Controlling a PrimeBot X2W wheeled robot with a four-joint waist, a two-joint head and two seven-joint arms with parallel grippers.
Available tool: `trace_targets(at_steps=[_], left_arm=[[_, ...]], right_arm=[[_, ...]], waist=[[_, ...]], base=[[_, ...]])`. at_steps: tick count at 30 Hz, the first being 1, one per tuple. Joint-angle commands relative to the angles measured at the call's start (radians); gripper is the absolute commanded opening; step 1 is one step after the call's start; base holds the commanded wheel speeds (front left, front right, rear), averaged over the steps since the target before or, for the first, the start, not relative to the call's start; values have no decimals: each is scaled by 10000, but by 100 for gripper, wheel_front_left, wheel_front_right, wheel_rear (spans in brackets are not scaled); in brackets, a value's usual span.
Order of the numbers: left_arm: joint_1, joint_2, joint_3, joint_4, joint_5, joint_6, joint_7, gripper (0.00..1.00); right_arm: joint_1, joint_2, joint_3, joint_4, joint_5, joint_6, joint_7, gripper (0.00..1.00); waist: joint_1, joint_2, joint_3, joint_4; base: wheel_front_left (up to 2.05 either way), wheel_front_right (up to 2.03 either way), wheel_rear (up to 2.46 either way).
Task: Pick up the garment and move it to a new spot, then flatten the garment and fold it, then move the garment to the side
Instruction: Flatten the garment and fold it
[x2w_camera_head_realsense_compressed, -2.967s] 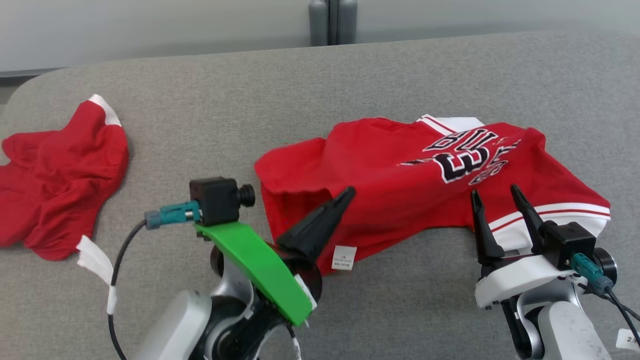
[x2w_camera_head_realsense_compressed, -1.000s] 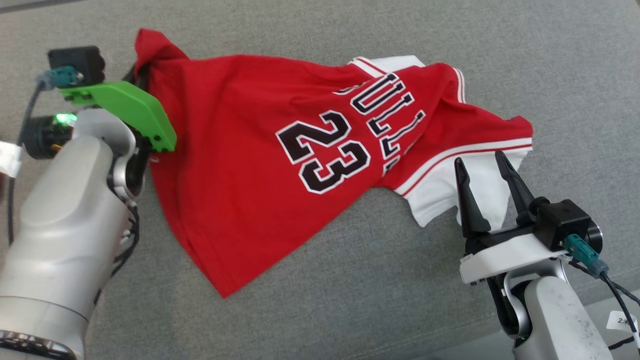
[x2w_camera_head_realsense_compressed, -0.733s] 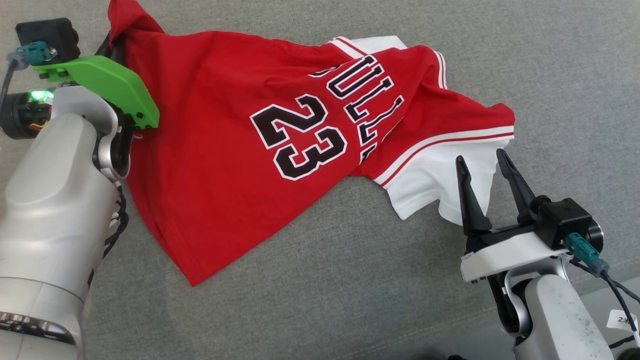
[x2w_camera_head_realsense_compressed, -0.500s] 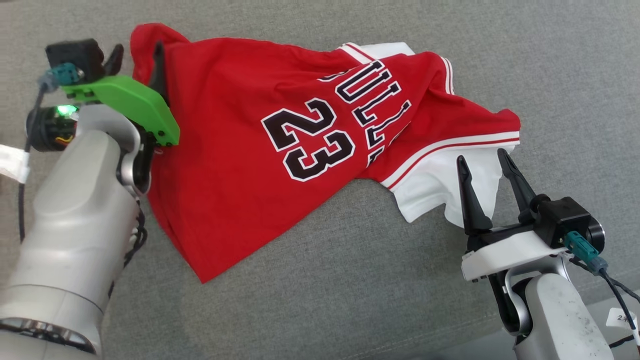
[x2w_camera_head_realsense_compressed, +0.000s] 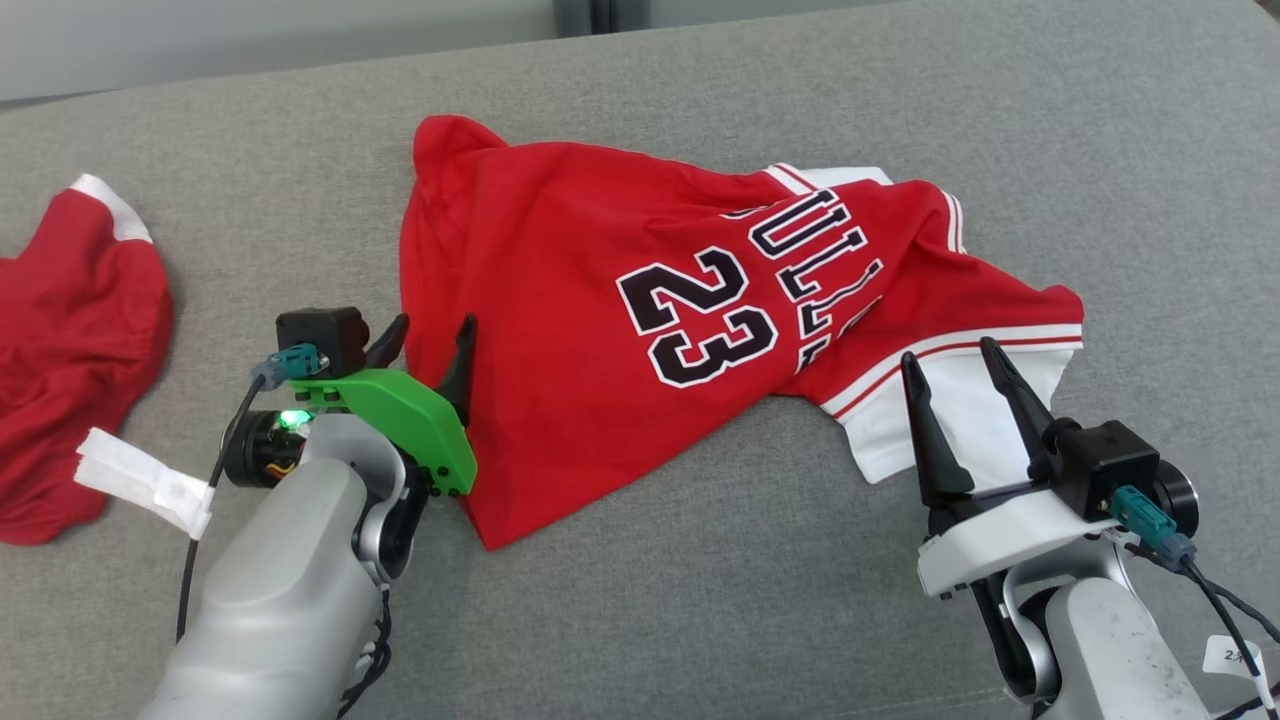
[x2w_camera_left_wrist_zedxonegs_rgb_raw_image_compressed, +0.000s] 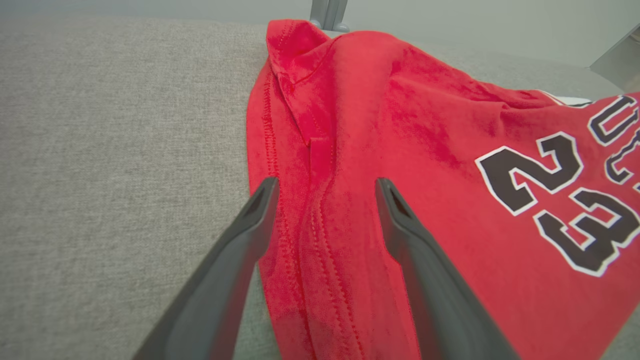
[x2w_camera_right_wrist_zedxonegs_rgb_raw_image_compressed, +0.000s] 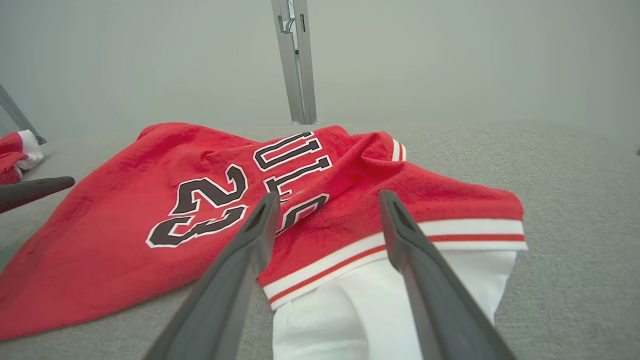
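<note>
Garment (x2w_camera_head_realsense_compressed: 560, 300) lying free, left gripper (x2w_camera_head_realsense_compressed: 434, 322) jaws wide over its edge (empty), right gripper (x2w_camera_head_realsense_compressed: 946, 350) likewise.

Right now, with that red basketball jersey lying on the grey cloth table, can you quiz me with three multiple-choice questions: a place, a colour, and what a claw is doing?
1. Where is the crumpled red garment relative to the red basketball jersey?
A) to the robot's left, apart
B) on top of it
C) on the floor

2. What colour are the jersey's digits 23?
A) yellow
B) black, outlined white
C) green

3. How is the left gripper?
A) shut on the jersey
B) shut, empty
C) open, gripping nothing

Answers:
1 A, the grey cloth table shows between them.
2 B, plain in the head view.
3 C, its jaws stand apart over the jersey's hem.
</note>
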Motion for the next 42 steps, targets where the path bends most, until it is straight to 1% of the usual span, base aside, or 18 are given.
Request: trace_targets(at_steps=[1, 6, 10, 19, 20, 22, 23, 27, 33, 36, 40, 42], left_arm=[[248, 40, -36, -185, 3, 104, 102, 100], [528, 206, -186, -698, -8, 241, 508, 100], [381, 347, -296, -875, 131, 369, 748, 100], [4, 439, -370, -707, 145, 511, 1091, 100], [-31, 445, -367, -672, 146, 512, 1094, 96], [-86, 453, -422, -604, 158, 472, 1196, 37], [-102, 454, -431, -592, 133, 405, 1207, 0], [-161, 444, -422, -504, 1, 252, 1227, 0], [-582, 459, -142, -666, -81, 268, 778, 0], [-1042, 605, 1, -739, -101, 311, 748, 0], [-1720, 665, 217, -867, -219, 311, 848, 0], [-2026, 840, 187, -826, -58, 360, 922, 0]], right_arm=[[104, -30, -16, -72, -51, -14, 41, 100], [103, -32, 32, -182, 27, -14, 52, 100], [36, -32, 18, -214, 106, -14, 28, 100], [-112, -30, 13, -78, 271, -14, -133, 100], [-131, -30, 14, -67, 291, -14, -151, 100], [-152, -29, -11, -43, 320, -14, -177, 100], [-152, -29, -19, -26, 331, -14, -200, 100], [-178, -29, -66, -1, 338, -14, -248, 100], [-234, -30, -85, -10, 290, -14, -267, 100], [-319, -29, 1, -40, 313, -14, -283, 100], [-352, -30, 64, -5, 363, -14, -317, 100], [-387, -30, 105, 14, 406, -14, -340, 100]], waist=[[0, 0, -296, 321], [0, 0, -198, 248], [0, 0, -30, 84], [0, 0, 243, -321], [0, 0, 271, -351], [0, 0, 314, -387], [0, 0, 331, -397], [0, 0, 392, -403], [0, 0, 493, -342], [0, 0, 649, -406], [0, 0, 867, -551], [0, 0, 974, -668]], base=[[0, 0, 0], [0, 0, 0], [0, 0, 0], [0, 0, 0], [0, 0, 0], [0, 0, 0], [0, 0, 0], [0, 0, 0], [0, 0, 0], [0, 0, 0], [0, 0, 0], [0, 0, 0]])
